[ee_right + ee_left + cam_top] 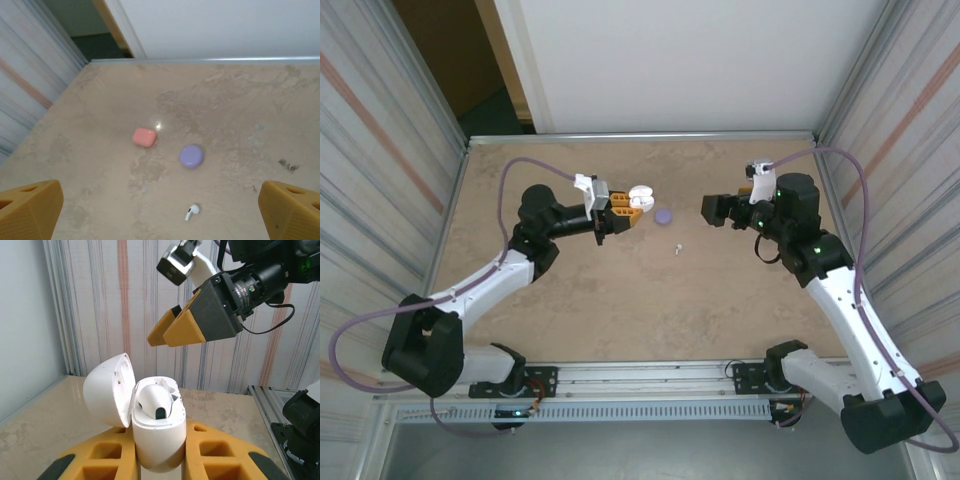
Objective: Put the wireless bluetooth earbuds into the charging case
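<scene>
We see the left gripper [632, 205] clamped on the white case [157, 440], raised just left of the purple case [191, 156]. Its lid [107, 390] is tipped open, and one white earbud [156, 402] sits inside with its rounded head showing. The right gripper [710, 210] hangs right of the purple case, jaws spread wide and empty. A second earbud [192, 211], white and stemmed, lies loose near the purple case, apart from both grippers. A pink case [144, 137] lies nearby.

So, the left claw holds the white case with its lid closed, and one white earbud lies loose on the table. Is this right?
Not quite: the lid is open, as the left wrist view shows. The left claw holds the white case, and one white earbud lies loose on the table.
</scene>
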